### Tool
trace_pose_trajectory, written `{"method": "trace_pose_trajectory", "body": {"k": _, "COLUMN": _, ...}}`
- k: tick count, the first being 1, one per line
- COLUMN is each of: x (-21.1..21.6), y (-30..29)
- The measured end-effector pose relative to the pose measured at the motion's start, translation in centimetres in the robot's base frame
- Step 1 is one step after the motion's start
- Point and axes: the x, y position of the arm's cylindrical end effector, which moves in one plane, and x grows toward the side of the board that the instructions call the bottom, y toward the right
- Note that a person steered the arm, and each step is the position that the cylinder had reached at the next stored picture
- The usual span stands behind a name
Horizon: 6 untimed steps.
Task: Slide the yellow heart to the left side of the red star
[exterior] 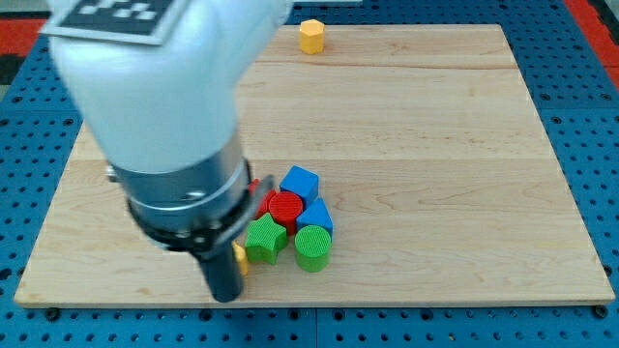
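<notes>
My tip (224, 296) touches the board near the view's bottom, left of the block cluster. The yellow heart (239, 257) shows only as a sliver just right of the rod, and the arm hides most of it. The red star (259, 200) is also mostly hidden behind the arm, with only a red edge showing left of the red cylinder (284, 206). The heart lies below the star and beside the green star (266, 238). I cannot tell whether the rod touches the heart.
A blue cube (300, 182), a blue block (315, 217) and a green cylinder (312, 248) crowd the cluster's right side. A yellow hexagon (310, 36) sits at the board's top edge. The wooden board (435, 145) lies on a blue pegboard.
</notes>
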Motion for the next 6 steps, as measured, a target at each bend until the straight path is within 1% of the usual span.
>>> {"method": "trace_pose_trajectory", "body": {"k": 1, "x": -3.6, "y": -2.2}}
{"method": "trace_pose_trajectory", "body": {"k": 2, "x": -8.8, "y": -2.1}}
{"method": "trace_pose_trajectory", "body": {"k": 3, "x": -9.6, "y": -1.7}}
{"method": "trace_pose_trajectory", "body": {"k": 4, "x": -6.6, "y": -7.1}}
{"method": "trace_pose_trajectory", "body": {"k": 5, "x": -4.2, "y": -5.1}}
{"method": "trace_pose_trajectory", "body": {"k": 6, "x": -3.0, "y": 1.2}}
